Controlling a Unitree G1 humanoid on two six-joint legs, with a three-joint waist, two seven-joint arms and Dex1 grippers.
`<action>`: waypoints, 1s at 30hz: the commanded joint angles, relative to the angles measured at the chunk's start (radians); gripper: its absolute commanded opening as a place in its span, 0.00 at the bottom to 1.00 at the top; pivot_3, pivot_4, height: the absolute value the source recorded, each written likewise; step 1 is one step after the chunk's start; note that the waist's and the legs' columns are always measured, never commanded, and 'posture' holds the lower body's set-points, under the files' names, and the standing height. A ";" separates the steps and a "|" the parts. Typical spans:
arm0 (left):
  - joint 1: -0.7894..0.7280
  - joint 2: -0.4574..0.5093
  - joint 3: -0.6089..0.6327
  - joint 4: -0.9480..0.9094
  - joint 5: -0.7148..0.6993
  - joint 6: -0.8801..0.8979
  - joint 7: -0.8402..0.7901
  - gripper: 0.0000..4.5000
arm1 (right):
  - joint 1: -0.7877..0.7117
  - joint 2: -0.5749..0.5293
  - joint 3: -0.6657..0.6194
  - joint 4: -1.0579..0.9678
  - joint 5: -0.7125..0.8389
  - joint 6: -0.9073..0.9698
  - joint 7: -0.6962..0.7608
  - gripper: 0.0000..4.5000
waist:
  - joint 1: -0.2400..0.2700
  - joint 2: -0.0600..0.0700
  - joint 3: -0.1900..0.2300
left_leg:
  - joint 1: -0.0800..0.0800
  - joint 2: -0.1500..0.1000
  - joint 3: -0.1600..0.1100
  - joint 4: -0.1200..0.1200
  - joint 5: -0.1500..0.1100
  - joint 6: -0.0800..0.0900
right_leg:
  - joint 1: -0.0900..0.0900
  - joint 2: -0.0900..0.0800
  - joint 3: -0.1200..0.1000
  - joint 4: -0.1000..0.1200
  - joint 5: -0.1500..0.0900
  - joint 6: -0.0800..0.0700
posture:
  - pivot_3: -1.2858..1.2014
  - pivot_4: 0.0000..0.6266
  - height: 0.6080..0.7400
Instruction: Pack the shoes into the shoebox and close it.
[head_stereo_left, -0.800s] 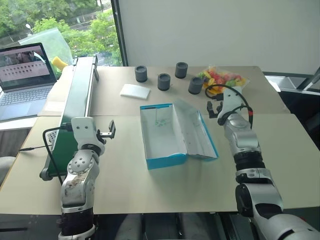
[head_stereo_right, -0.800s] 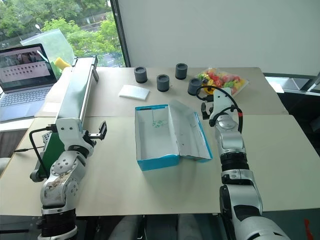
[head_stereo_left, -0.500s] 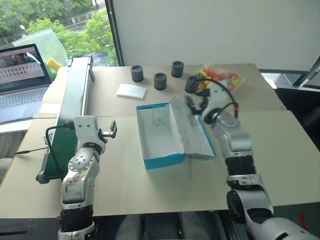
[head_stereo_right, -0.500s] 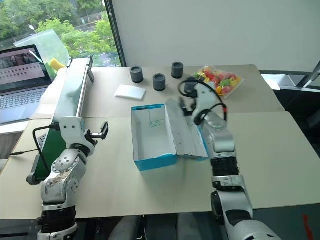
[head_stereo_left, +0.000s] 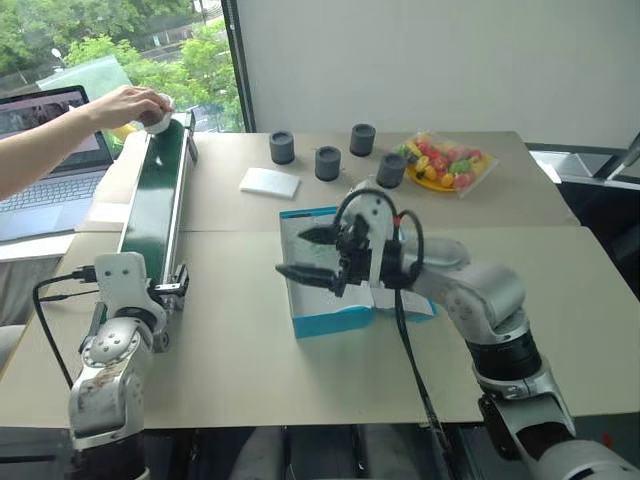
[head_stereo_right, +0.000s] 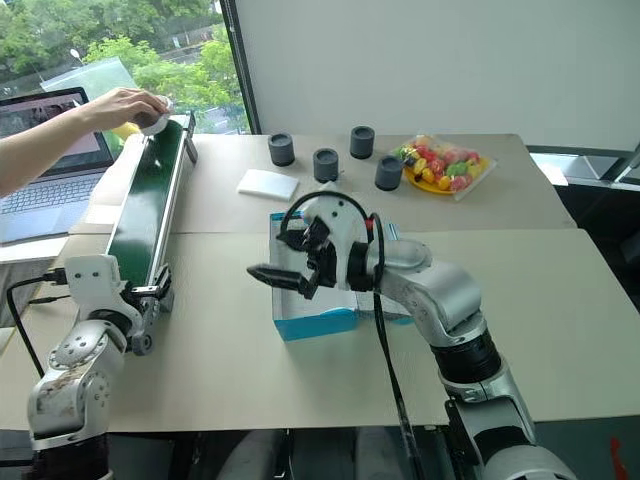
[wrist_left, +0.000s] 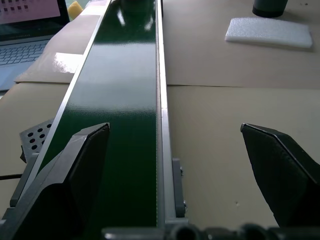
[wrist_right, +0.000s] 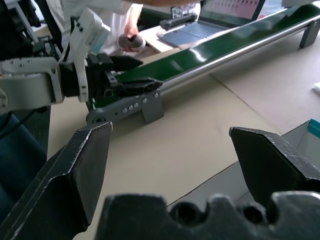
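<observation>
My right gripper (head_stereo_left: 305, 254) has swung from beside the fruit across to the near left of the shoebox (head_stereo_left: 325, 322), fingers spread, holding nothing. My left gripper (wrist_left: 175, 165) has moved left to the near end of the green conveyor belt (head_stereo_left: 155, 195), fingers also spread. The shoebox lies open on the table (head_stereo_left: 240, 370). A person's hand (head_stereo_left: 125, 103) now reaches the belt's far end.

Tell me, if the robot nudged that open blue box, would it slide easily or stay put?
The shoebox looks like thin cardboard and appears empty, so it is probably light and would likely slide on the smooth table. Its lid lies open to one side, so a push might turn the box rather than move it straight.
</observation>
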 joint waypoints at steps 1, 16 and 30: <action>-0.014 0.035 0.065 -0.031 -0.025 0.033 0.000 1.00 | 0.005 0.030 0.028 -0.036 -0.038 -0.036 -0.030 0.99 | -0.001 0.000 0.000 | 0.000 0.000 0.000 0.000 0.000 0.000 | 0.000 0.000 0.000 0.000 0.000 0.000 | 0.52 0.24 1.00; -0.029 0.068 0.042 0.007 -0.049 0.150 -0.017 1.00 | 0.021 0.126 0.026 0.040 -0.139 -0.078 -0.106 0.99 | -0.001 0.000 0.000 | 0.000 0.000 0.000 0.000 0.000 0.000 | 0.000 0.000 0.001 0.000 0.000 0.000 | 0.52 0.24 1.00; -0.063 0.089 0.030 0.053 -0.001 0.162 0.021 1.00 | 0.037 0.213 -0.133 0.035 -0.016 0.070 -0.191 0.99 | -0.004 0.000 0.000 | 0.000 0.000 0.000 0.000 0.000 0.000 | -0.001 0.000 0.001 0.000 0.000 0.000 | 0.52 0.24 1.00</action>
